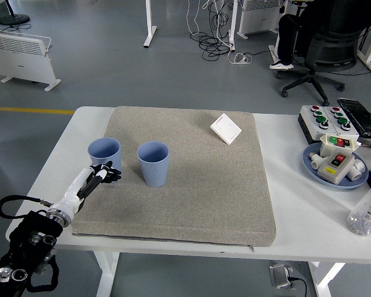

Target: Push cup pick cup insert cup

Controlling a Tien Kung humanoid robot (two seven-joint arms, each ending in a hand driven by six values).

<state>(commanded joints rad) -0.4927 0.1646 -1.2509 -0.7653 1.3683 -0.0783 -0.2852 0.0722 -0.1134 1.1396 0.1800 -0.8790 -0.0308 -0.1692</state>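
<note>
Two blue cups upright on mat, left robot hand fingers spread by left cup, white switch plate far back.

You had two pale blue ribbed cups on a speckled grey mat, over a white table, with a white-and-black left hand.

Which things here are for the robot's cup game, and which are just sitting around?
For the job:
- left blue cup
- right blue cup
- left hand, right by the left blue cup

Just lying about:
- white switch plate
- button box
- blue plate of switches
- bottle
- grey mat
</note>
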